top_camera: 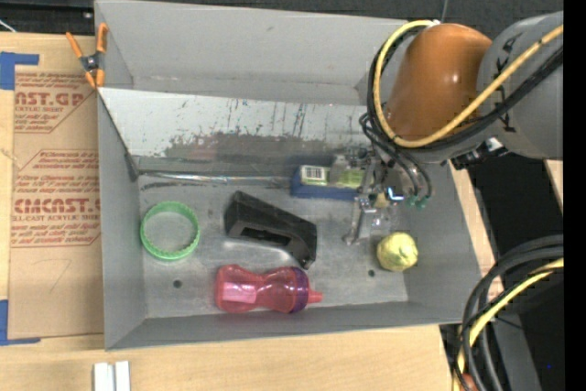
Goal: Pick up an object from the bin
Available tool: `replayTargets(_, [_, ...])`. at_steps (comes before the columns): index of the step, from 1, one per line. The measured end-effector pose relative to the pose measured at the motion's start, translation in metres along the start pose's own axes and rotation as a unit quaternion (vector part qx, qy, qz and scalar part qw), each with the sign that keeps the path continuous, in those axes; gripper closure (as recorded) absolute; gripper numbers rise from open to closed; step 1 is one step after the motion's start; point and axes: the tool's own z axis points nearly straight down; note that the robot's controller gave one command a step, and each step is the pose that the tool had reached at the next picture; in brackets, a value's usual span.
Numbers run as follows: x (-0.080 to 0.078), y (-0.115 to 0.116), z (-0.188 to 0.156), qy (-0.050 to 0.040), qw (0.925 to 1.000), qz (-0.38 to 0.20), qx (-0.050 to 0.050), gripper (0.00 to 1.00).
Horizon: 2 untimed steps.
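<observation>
The grey metal bin (229, 59) held a green plastic ring (169, 231), black stapler-like tool (271, 228), pink plastic bottle (264, 288), blue labelled box (320, 181) and yellow-green ball (396, 252). The gripper (364, 229) hung just beside the ball, near the bin's right wall; whether clenched or released could not be told.

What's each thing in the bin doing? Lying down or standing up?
Green ring: lying flat, left side.
Black tool: lying in the middle.
Pink bottle: on its side, cap pointing right.
Yellow ball: resting at the right.
Blue box: lying flat at the back.
Gripper: low between blue box and yellow ball.
</observation>
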Motion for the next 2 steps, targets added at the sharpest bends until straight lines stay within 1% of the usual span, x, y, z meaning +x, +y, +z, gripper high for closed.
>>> replayTargets(1, [0.0,0.0,0.0,-0.0003,1.0,0.0,0.0,0.0])
replayTargets(2, [-0.013,0.014,0.079,-0.0011,1.0,-0.003,0.0,0.0])
